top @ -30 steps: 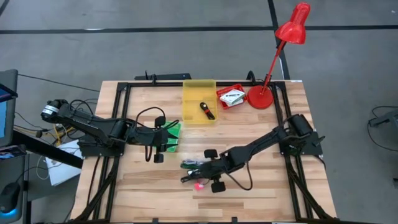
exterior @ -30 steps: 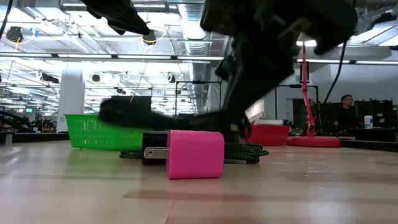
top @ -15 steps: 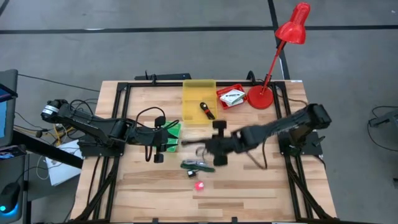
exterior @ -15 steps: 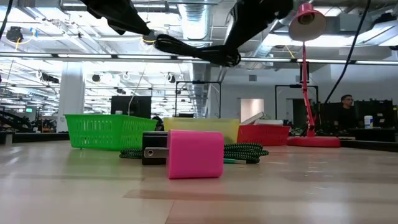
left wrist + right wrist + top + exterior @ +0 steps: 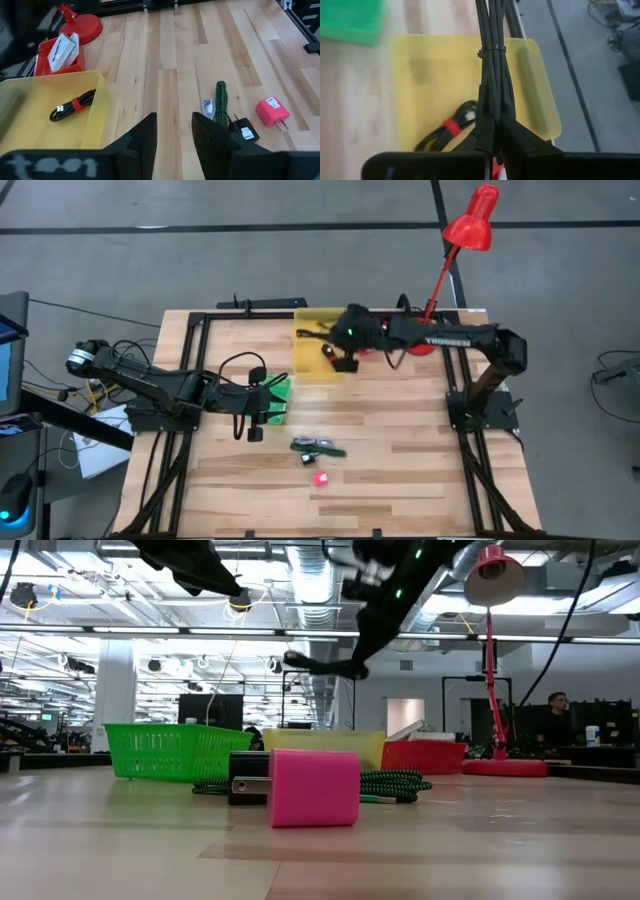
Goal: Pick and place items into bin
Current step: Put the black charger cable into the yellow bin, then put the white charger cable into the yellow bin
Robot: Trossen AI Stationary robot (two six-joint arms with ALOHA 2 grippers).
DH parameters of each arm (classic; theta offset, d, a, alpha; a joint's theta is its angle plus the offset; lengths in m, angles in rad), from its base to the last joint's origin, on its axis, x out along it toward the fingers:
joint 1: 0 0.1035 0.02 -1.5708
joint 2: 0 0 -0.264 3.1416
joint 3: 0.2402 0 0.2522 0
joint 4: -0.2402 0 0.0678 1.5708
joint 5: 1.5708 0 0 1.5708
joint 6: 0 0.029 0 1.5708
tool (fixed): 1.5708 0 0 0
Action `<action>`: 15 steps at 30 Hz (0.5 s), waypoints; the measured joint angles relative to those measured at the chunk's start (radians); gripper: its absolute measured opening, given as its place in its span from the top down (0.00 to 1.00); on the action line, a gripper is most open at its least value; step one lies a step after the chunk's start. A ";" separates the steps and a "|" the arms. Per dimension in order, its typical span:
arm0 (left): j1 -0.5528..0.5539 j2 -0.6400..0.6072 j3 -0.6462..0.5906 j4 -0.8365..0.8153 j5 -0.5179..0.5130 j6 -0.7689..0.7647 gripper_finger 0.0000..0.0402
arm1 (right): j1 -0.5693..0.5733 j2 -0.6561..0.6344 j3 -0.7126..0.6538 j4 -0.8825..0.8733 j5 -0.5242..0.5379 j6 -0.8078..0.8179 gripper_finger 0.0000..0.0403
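My right gripper is shut on a bundle of black cable above the yellow bin at the table's far middle. The bundle also shows in the right wrist view and the low view. A black cable with a red tie lies in the bin. A green braided cable, a black adapter and a pink plug lie on the table's near middle. White packets lie in a red tray. My left gripper is open and empty by a green basket. My right gripper pinches one end of the black cable bundle between its two fingers. The fingers come from the table's right side and lie along the bundle. The bundle sticks out ahead of the fingertips, tied by a band, lifted clear above the yellow bin.
A red desk lamp stands at the far right beside the red tray. The bare wooden tabletop lies between the bin and the loose items at the near middle.
My right gripper has risen from the near middle of the table, beside the green cable, and gone toward the far edge until it is over the yellow bin. It has carried the black cable bundle, now lifted clear. The green cable and pink plug have stayed.
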 joint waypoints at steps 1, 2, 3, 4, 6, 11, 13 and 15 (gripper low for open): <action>0.000 0.000 0.000 0.000 0.000 -0.004 0.72 | -0.026 0.013 0.000 0.014 -0.019 -0.005 0.97; 0.000 0.000 0.000 0.000 0.000 -0.007 0.72 | -0.052 0.025 -0.001 0.017 -0.031 -0.006 0.97; 0.000 0.000 0.000 0.000 0.000 -0.007 0.72 | -0.075 0.038 -0.001 0.029 -0.040 -0.006 0.96; 0.000 0.000 0.000 0.000 0.000 -0.004 0.72 | -0.095 0.049 -0.001 0.047 -0.055 -0.006 0.95; 0.000 0.000 0.000 0.000 0.000 0.003 0.72 | -0.128 0.067 -0.001 0.047 -0.092 -0.008 0.92; 0.000 0.000 0.000 0.000 0.000 -0.006 0.72 | -0.156 0.111 -0.001 0.062 -0.128 -0.007 0.87; 0.000 0.000 0.000 0.001 0.000 0.002 0.72 | -0.155 0.117 -0.001 0.060 -0.128 -0.019 0.86; 0.000 0.000 0.000 0.000 0.000 0.003 0.72 | -0.148 0.118 -0.001 0.063 -0.127 -0.035 0.85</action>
